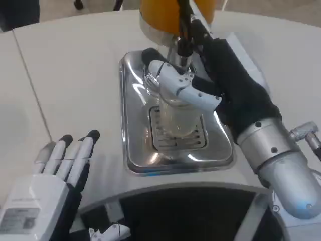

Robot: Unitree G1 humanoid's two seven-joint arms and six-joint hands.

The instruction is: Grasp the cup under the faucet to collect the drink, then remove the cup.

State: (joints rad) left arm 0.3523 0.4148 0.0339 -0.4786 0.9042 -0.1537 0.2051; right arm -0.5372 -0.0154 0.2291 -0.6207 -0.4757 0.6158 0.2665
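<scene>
In the head view, a clear cup (176, 116) stands on the grated middle of a shiny steel drip tray (134, 150), directly under the faucet (183, 49) of an orange drink dispenser (159, 14). The right hand (200, 80) is up at the faucet, above the cup, its fingers spread. The left hand (55, 175) hovers above the white bench (70, 75) left of the tray, fingers straight, holding nothing.
</scene>
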